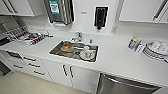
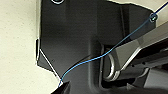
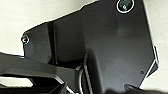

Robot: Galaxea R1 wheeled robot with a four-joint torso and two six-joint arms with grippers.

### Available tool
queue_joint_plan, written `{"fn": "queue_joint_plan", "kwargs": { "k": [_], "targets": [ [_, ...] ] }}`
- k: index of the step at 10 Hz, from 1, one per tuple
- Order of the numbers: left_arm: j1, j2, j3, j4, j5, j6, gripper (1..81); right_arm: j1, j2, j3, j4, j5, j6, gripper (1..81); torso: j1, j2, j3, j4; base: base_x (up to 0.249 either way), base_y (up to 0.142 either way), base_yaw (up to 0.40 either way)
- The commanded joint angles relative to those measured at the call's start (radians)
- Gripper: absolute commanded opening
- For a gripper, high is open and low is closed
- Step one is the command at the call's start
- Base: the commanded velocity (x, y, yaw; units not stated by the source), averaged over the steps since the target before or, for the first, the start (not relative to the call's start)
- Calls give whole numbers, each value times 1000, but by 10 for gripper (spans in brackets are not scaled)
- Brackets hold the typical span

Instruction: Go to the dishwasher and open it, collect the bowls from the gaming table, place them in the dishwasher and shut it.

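Under the counter (image 1: 117, 60), dishwasher (image 1: 120, 86) shut, claws' state impossible to tell

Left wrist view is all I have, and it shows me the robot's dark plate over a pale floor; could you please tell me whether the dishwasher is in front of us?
Observer: Yes. In the head view the dishwasher sits under the white counter, low at the picture's right, and its steel front looks shut.
Operator: Thank you. What stands on the counter above it?
Observer: A stack of white plates stands near the counter's right end, with a small bottle just to its left.
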Motion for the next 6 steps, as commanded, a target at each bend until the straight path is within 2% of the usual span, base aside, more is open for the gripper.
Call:
{"fn": "queue_joint_plan", "kwargs": {
  "k": [1, 3, 4, 6],
  "targets": [
    [0, -6, -8, -1, 138, 4, 811, -6, 75, -116, -79, -30, -2, 811, 0, 0, 0, 0, 0, 0, 0],
    [-8, 21, -8, -3, 247, 2, 811, -15, 138, -185, -97, -45, -3, 811, 0, 0, 0, 0, 0, 0, 0],
    [-10, 27, -8, -1, 266, 2, 811, -21, 155, -206, -99, -47, -3, 811, 0, 0, 0, 0, 0, 0, 0],
    [-10, 32, -7, -1, 266, 2, 811, -35, 160, -217, -99, -50, -3, 811, 0, 0, 0, 0, 0, 0, 0]
  ]
}}
